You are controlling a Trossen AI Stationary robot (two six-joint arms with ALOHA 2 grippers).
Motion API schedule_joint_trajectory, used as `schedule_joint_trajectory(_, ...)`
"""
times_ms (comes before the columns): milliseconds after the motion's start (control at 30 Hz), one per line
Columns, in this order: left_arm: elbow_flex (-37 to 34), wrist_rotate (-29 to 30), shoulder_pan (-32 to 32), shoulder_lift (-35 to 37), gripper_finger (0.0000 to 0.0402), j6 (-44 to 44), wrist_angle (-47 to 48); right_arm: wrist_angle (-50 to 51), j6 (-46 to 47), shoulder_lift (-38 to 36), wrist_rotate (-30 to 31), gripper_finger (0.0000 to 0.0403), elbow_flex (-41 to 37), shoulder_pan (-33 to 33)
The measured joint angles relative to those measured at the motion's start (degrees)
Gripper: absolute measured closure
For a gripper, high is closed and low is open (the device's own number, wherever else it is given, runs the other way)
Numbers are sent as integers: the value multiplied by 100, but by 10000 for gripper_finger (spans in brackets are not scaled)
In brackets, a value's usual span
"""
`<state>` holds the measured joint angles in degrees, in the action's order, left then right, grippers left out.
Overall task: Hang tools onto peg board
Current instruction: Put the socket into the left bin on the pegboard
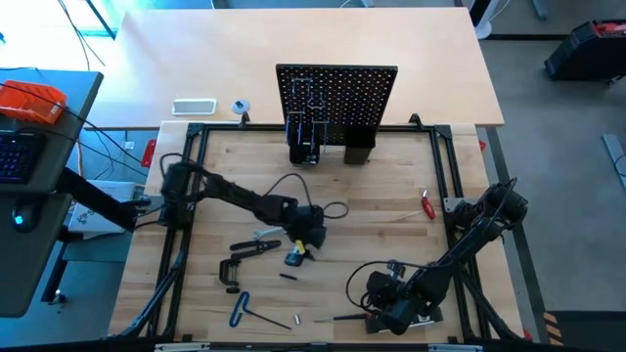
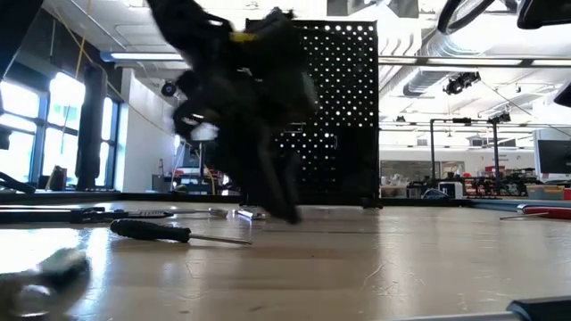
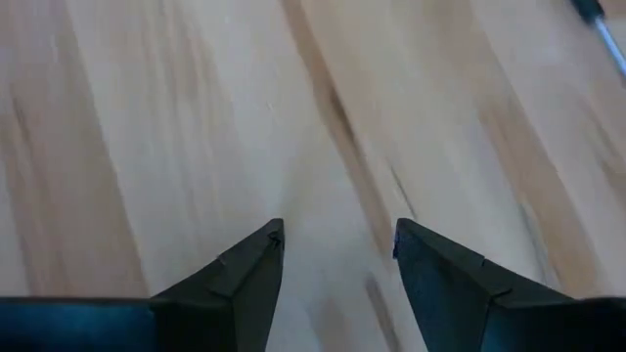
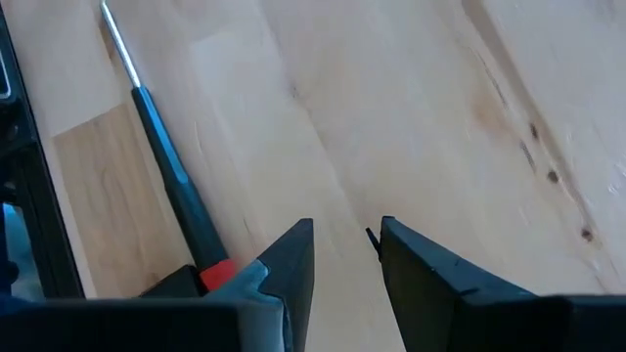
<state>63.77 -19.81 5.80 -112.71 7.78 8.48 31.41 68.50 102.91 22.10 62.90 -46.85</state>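
The black peg board (image 1: pixel 337 96) stands upright at the table's far edge, with holder boxes (image 1: pixel 305 142) at its base. Black-handled pliers (image 1: pixel 256 244), a black C-clamp (image 1: pixel 227 274) and a blue-handled hex key (image 1: pixel 240 308) lie on the wood at the near left. My left gripper (image 3: pixel 337 244) hovers open over bare wood beside the pliers, near the table's middle (image 1: pixel 315 238). My right gripper (image 4: pixel 344 240) stands open near the front edge (image 1: pixel 377 319), with nothing between its fingers. A black screwdriver with a red band (image 4: pixel 168 186) lies just beside it.
A red-handled tool (image 1: pixel 427 204) lies at the right. A white tray (image 1: pixel 194 106) and a small roll (image 1: pixel 241 106) sit beyond the work frame at the far left. A black frame rail (image 1: pixel 445 166) borders the wooden top. The wood right of centre is bare.
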Motion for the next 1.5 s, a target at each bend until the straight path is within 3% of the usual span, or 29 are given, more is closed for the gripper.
schedule_joint_trajectory(300, -2161, 715, 1085, 1431, 211, -1319, -1164, -79, -291, 0, 194, 288, -1, 67)
schedule_joint_trajectory(467, -2769, 885, 1795, 1807, 211, -2169, -2141, -236, -619, 0, 189, 288, -1, 189)
schedule_joint_trajectory(733, -2630, 1772, 2803, 1501, 211, -2333, -2588, -479, -1065, 0, 343, 288, -1, 300)
schedule_joint_trajectory(1100, -2215, 1891, 3174, 1200, 211, -2552, -2808, -847, -1162, 0, 603, 288, -1, 293)
schedule_joint_trajectory(1367, -1961, 2489, 3535, 699, 211, -3426, -2786, -1049, -1163, -2, 949, 288, 1, 259)
schedule_joint_trajectory(1500, -1758, 2872, 3736, 520, 211, -3393, -2817, -1142, -1221, -2, 1156, 288, 1, 233)
